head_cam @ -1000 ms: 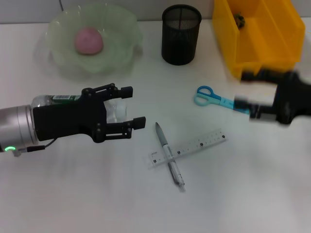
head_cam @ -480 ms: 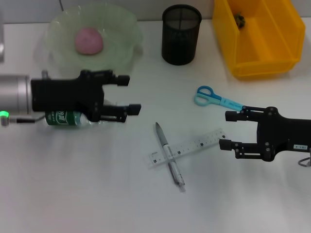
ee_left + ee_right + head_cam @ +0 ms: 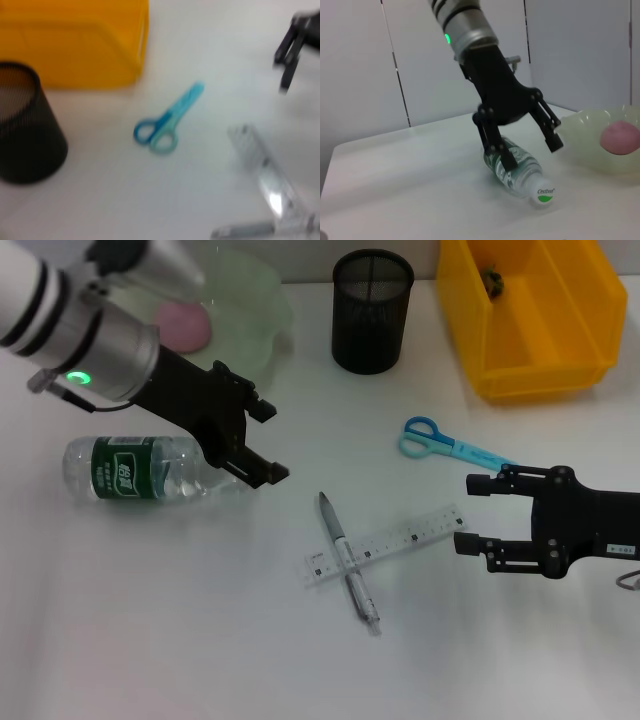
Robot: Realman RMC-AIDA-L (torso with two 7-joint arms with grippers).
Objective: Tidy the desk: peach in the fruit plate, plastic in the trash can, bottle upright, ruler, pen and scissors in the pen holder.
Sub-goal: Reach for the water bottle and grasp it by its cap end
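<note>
A: The left pincer (image 3: 262, 440) hangs over the cap end of the bottle (image 3: 135, 468), fingers spread, nothing in them. The bottle lies flat on the tabletop (image 3: 180, 640), cap toward the pen.

B: And there's the risk. A round bottle on a smooth top: if one finger lands first, it may roll away, off toward the fruit plate (image 3: 262, 300). Pinch too near the cap and it could pivot and slip as it's tipped up.

A: The right pincer (image 3: 478, 512) sits low, just past the tip of the scissors (image 3: 445, 444), also spread and empty. The ruler (image 3: 388, 543) lies across the pen (image 3: 348, 561), the two touching.

B: That crossing's a trap. Pull one and the other likely drags along, maybe skidding off line. Both lie flat, so the fingers may scrape the tabletop.

A: The peach (image 3: 186, 324) is already in the plate, and something dark sits in the yellow trash can (image 3: 540, 340); he can't tell what.

B: The views differ, too. The right wrist camera shows the bottle (image 3: 517, 170) side-on, its white cap clear and one left finger (image 3: 496, 145) right at its body, which the head view can't settle.

A: And the left wrist camera catches the scissors (image 3: 165, 126), beside the pen holder (image 3: 27, 135), but no bottle.
</note>
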